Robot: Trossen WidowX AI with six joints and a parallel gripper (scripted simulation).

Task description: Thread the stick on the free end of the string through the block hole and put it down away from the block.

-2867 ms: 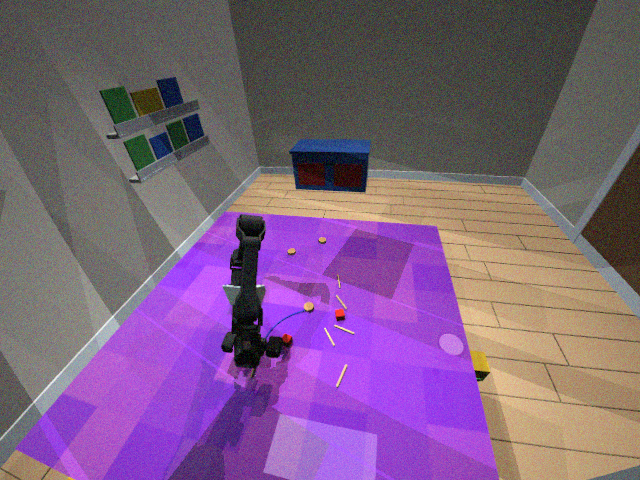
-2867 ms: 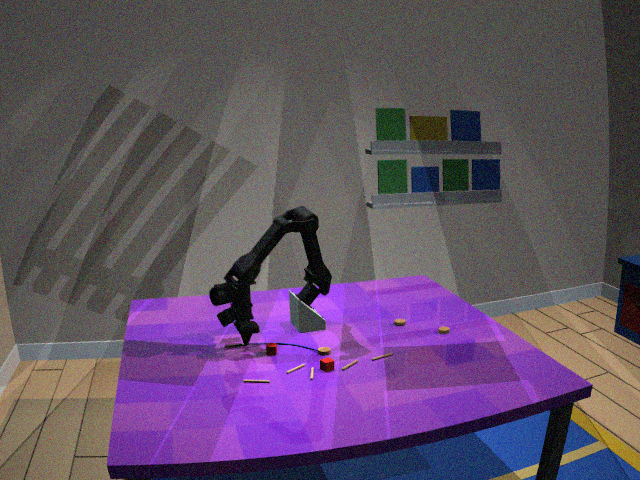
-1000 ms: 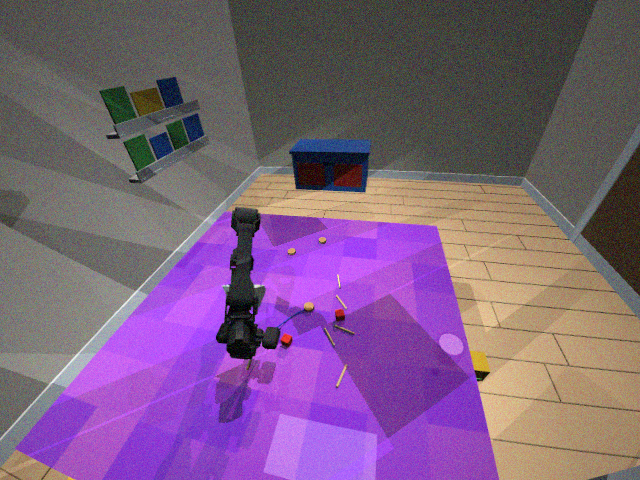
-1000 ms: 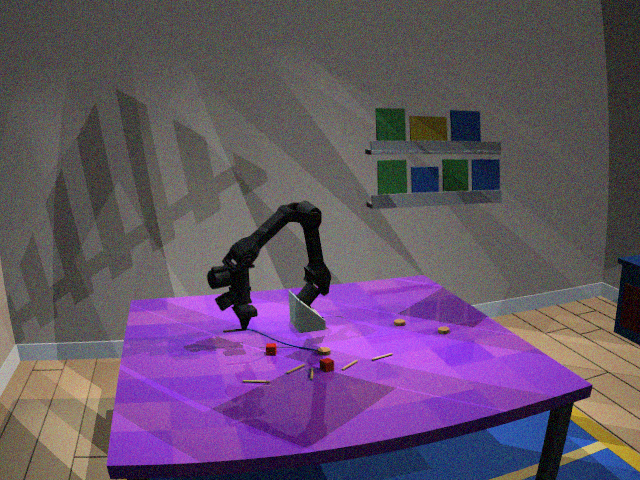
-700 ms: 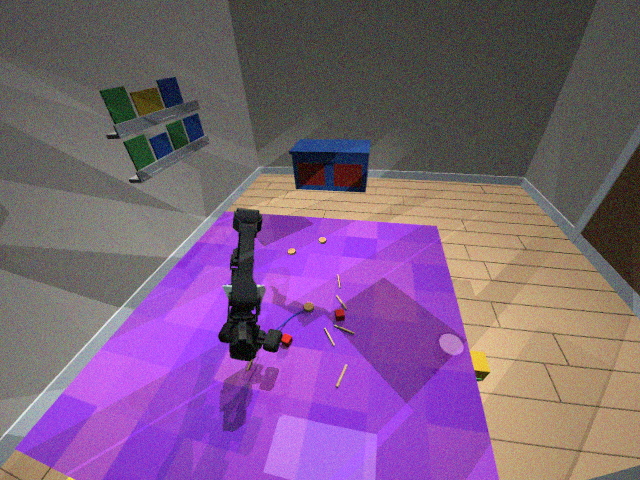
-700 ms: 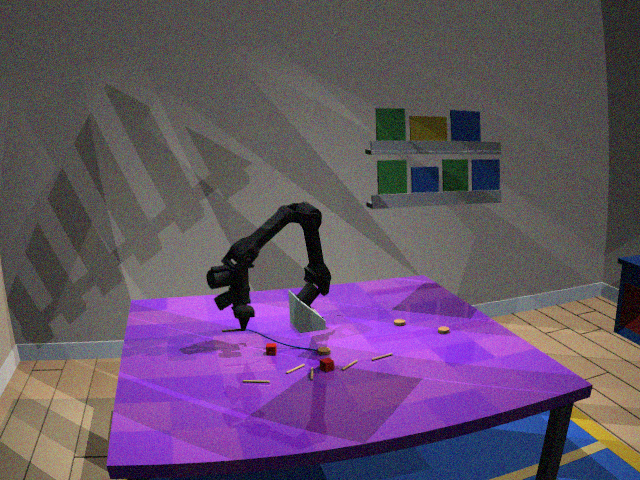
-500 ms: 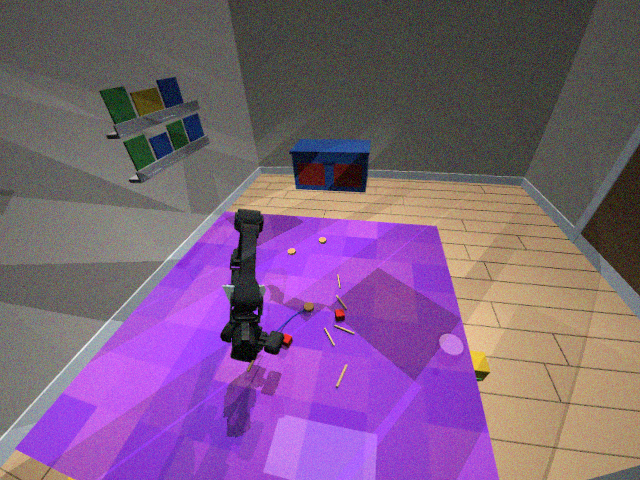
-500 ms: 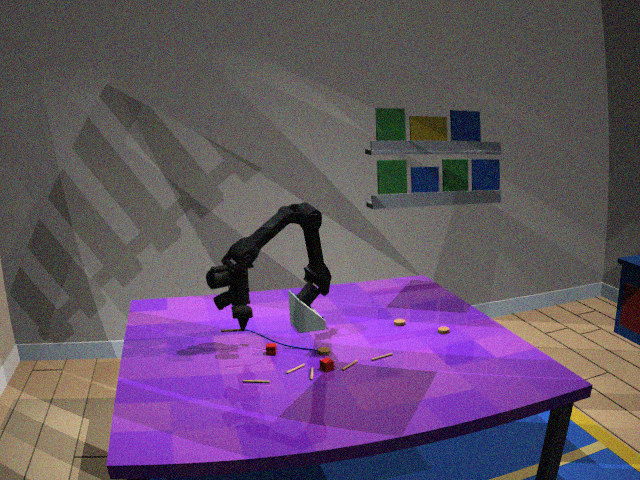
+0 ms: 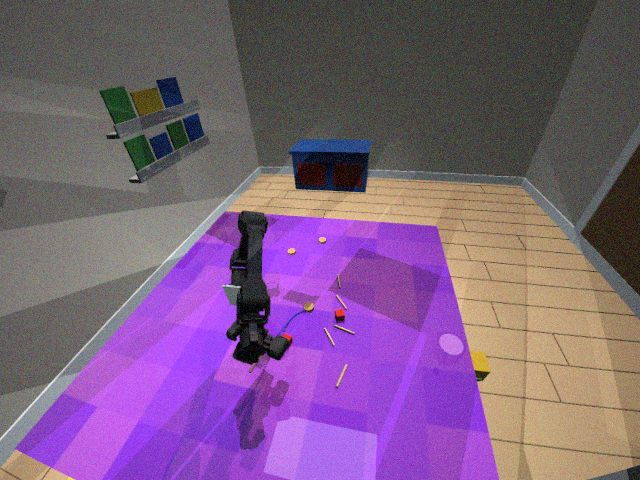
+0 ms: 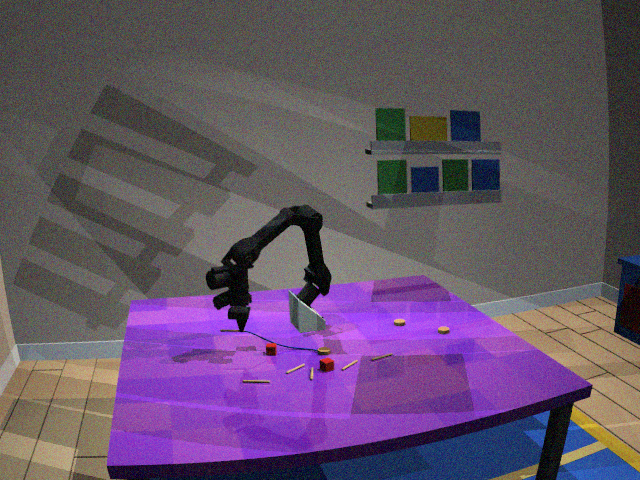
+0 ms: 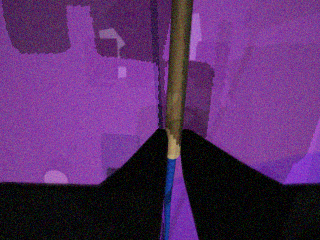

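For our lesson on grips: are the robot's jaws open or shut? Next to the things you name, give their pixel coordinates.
Shut on the stick (image 10: 229,330) (image 11: 178,75): the wrist view shows its end pinched between them, with blue string (image 10: 279,344) (image 11: 169,192) trailing from it.

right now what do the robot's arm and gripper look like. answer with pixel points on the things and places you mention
The arm (image 9: 254,268) (image 10: 273,229) is black all over, with chunky rounded joints and thick links between them. The gripper (image 10: 241,329) (image 11: 172,138) is black too, its fingers tapering to narrow tips. No markings or cables can be made out on either.
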